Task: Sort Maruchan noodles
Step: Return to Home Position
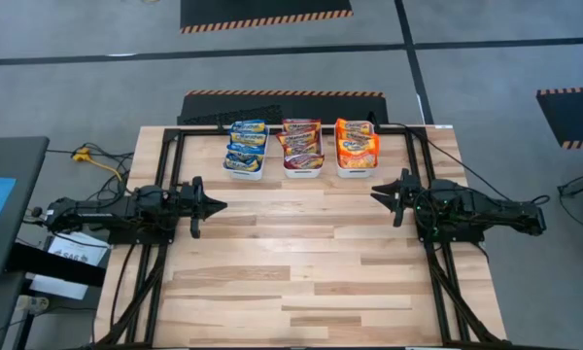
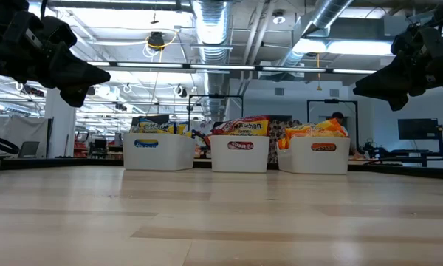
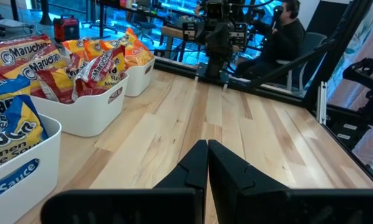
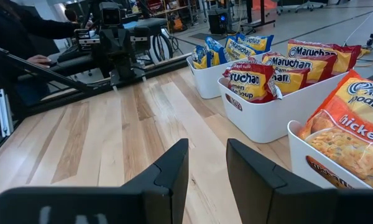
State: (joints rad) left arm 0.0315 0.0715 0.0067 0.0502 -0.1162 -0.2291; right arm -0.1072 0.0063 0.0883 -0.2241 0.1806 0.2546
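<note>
Packets sorted by colour, arms parked at the table sides

Sorting appears complete. No noodle packet lies loose on the table (image 1: 301, 262). The blue packets (image 1: 247, 141) fill the left bin (image 1: 243, 176), the maroon packets (image 1: 301, 142) fill the middle bin (image 1: 302, 175), and the orange packets (image 1: 357, 145) fill the right bin (image 1: 357, 173). The three bins stand side by side along the far edge, which leaves the working area free and puts each colour within reach of both arms.

The left gripper (image 1: 217, 205) hangs above the left side of the table and points inward. Its fingers are pressed together with nothing between them. The right gripper (image 1: 377, 192) mirrors it on the right side. Its fingers are parted by a narrow gap and hold nothing. Both grippers are raised well clear of the bins, a posture consistent with a rest position.

Limits of view:
- Upper packets cover those beneath, so the count per bin cannot be confirmed.
- The low view shows only the bin fronts and the packet tops.
- The labels on the bin fronts are too small to read.
- A person (image 3: 286, 31) sits beyond the table, partly hidden by equipment.
</note>
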